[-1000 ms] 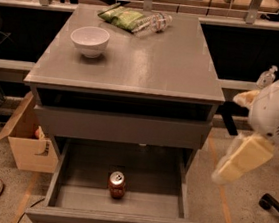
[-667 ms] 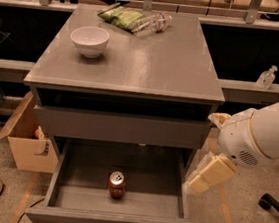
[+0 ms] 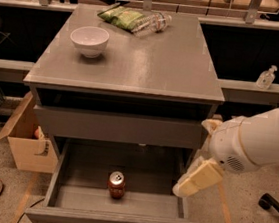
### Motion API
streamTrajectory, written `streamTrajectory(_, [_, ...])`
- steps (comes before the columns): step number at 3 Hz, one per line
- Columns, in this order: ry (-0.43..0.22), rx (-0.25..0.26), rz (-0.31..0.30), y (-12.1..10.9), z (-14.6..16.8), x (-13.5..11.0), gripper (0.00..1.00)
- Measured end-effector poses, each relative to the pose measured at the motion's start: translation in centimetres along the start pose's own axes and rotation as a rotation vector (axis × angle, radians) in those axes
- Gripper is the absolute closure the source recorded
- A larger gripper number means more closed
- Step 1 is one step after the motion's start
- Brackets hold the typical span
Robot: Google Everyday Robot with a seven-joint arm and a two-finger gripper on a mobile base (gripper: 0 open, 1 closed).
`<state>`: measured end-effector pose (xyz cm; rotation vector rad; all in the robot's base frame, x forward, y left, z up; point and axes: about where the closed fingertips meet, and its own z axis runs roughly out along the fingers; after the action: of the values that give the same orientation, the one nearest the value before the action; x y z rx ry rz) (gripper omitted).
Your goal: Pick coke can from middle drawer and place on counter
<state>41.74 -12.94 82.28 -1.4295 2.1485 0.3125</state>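
Note:
The coke can (image 3: 116,184), red with a silver top, stands upright near the middle of the open middle drawer (image 3: 69,196). The drawer is pulled out below a shut grey drawer front. The counter (image 3: 150,64) is the grey top of the cabinet. My gripper (image 3: 194,179) is a cream-coloured part at the end of the white arm. It hangs at the drawer's right wall, to the right of the can and apart from it. It holds nothing that I can see.
On the counter stand a white bowl (image 3: 89,40), a green snack bag (image 3: 121,17) and a clear plastic bottle (image 3: 152,23). A cardboard box (image 3: 28,141) sits on the floor at the left. A small bottle (image 3: 266,77) stands on the right shelf. A chair base (image 3: 272,203) is at the right.
My arm has swung in from the right and down, bringing the gripper from beside the cabinet to the drawer's right wall. The can has not moved.

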Motion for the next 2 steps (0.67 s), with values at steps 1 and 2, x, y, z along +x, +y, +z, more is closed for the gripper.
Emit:
streamTrajectory(1, [-0.03,0.0,0.079,1.1,5.5,0.7,0.0])
streamTrajectory(2, [-0.062,-0.005,0.137,1.9,10.9,0.9,0.0])
